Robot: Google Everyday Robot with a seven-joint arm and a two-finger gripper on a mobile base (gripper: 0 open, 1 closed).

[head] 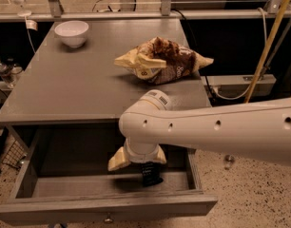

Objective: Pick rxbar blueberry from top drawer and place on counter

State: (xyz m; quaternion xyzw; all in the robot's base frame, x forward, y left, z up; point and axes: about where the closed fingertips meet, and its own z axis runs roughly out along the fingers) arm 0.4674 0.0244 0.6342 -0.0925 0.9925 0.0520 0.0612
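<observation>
The top drawer (64, 207) stands pulled open under the counter (74, 91). The rxbar blueberry (151, 175), a small dark bar, lies on the drawer floor near the front right. My gripper (137, 161) hangs from the white arm, down inside the drawer. It is right above and slightly left of the bar and hides the bar's upper end. I cannot tell whether it touches the bar.
A yellow-and-brown snack bag (160, 61) lies on the counter's right half. A white bowl (72, 33) sits at the back left. A yellow pole (269, 44) and cables stand to the right. A water bottle (3, 71) is at the left, and the floor is speckled.
</observation>
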